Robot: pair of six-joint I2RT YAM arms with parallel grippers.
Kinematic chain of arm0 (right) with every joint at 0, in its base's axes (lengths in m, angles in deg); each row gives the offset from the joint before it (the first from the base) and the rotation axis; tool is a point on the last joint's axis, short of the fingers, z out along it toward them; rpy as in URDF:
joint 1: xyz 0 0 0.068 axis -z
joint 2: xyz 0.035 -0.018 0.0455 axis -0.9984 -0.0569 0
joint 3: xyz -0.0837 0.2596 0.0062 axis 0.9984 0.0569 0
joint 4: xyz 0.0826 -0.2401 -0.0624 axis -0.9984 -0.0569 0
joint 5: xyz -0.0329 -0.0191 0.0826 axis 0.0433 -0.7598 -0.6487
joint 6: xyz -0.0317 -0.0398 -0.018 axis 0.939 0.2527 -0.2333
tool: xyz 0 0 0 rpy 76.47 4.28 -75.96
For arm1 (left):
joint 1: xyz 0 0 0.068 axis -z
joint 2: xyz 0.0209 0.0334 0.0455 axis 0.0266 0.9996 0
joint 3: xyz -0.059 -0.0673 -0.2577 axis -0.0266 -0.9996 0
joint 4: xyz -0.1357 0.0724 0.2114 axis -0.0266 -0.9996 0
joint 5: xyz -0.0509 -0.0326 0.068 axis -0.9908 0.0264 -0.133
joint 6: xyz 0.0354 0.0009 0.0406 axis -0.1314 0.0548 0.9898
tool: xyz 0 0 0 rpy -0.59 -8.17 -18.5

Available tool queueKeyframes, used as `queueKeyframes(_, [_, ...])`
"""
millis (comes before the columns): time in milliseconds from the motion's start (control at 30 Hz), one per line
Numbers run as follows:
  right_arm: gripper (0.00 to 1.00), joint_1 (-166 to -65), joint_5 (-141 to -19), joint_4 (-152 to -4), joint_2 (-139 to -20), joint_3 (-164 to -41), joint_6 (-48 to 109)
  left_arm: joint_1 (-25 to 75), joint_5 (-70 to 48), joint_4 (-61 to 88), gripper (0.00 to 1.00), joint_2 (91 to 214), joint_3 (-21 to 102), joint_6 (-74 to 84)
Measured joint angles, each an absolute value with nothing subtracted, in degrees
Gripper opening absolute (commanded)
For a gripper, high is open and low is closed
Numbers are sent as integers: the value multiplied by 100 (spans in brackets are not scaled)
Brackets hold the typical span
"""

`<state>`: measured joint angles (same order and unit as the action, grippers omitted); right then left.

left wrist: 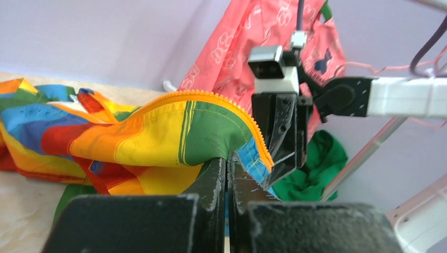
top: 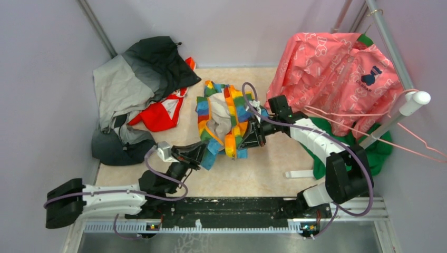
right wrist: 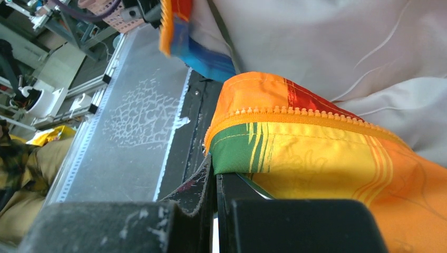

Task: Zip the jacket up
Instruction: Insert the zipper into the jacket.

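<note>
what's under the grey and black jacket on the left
A red and white garment pokes out from under the grey-and-black jacket; how far it runs beneath is covered.

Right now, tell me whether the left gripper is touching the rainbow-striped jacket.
Touching. The left wrist view shows the left gripper shut, pinching the jacket at its green stripe just below the orange zipper.

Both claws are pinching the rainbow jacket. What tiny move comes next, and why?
Probably ease the left gripper and right gripper together to line up the zipper halves: each pinches one front edge of the jacket, which gapes open, lining showing.
</note>
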<state>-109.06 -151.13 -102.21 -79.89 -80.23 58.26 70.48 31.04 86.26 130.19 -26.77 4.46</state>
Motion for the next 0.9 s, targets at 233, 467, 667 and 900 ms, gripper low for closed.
queueKeyframes(233, [0, -10815, -15524, -10661, -7993, -8253, 6010, 7051, 3036, 7358, 0, 11948, -2522, -216])
queueKeyframes(467, [0, -10723, -15840, -10737, -8345, -8661, 5649, 7051, 2675, 6991, 0, 12309, -2400, -544])
queueKeyframes(667, [0, -10705, -15899, -11229, -8651, -8956, 5828, 7051, 2686, 7146, 0, 12488, -2210, -520])
queueKeyframes(900, [0, -10699, -15921, -11413, -8654, -8956, 5831, 7105, 2959, 7196, 0, 12984, -2024, -546])
